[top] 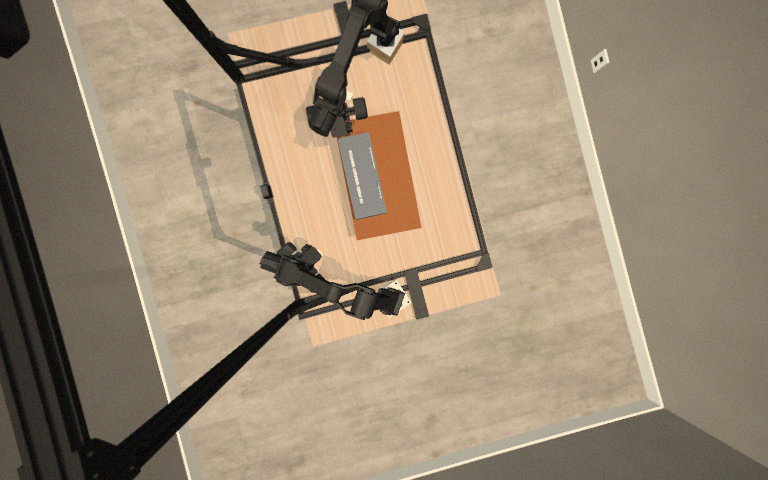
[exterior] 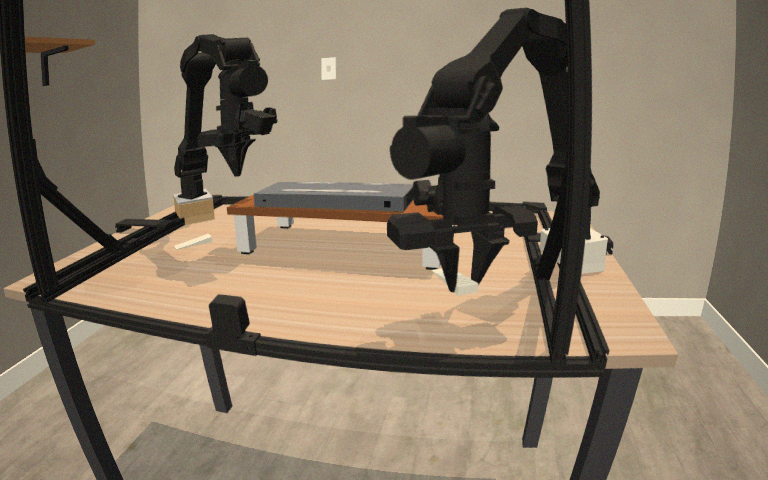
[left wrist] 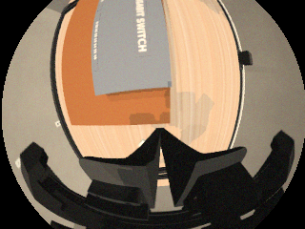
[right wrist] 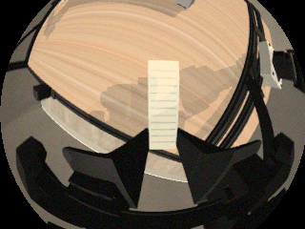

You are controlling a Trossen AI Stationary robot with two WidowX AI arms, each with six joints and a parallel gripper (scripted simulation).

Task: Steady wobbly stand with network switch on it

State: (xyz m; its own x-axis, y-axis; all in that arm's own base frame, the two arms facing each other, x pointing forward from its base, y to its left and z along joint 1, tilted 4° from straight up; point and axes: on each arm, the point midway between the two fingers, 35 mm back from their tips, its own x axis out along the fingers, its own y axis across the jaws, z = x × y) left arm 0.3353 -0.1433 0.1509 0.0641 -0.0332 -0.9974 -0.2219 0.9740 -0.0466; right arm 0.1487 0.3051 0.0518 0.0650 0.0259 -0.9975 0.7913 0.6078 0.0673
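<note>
The stand (top: pixel 399 181) (exterior: pixel 339 214) (left wrist: pixel 78 107) has an orange top and pale legs. The grey network switch (top: pixel 362 181) (exterior: pixel 334 196) (left wrist: pixel 129 52) lies on it. My right gripper (exterior: pixel 465 285) (right wrist: pixel 162 132) is shut on a cream wedge (exterior: pixel 467 288) (right wrist: pixel 163 100), whose far end points towards the stand's near right leg (exterior: pixel 430 258) in the exterior view. Any gap under that leg is too small to tell. My left gripper (exterior: pixel 236 173) (left wrist: pixel 159 131) is shut and empty, above the stand's left end. A second wedge (exterior: pixel 193 242) lies on the table left of the stand.
A black frame (exterior: pixel 396 362) runs around the table. A dark block (exterior: pixel 229 316) (top: pixel 266 191) is mounted on its near rail. The near left stand leg (exterior: pixel 245 233) stands on the wooden table (exterior: pixel 294 305). The arm bases stand at opposite ends.
</note>
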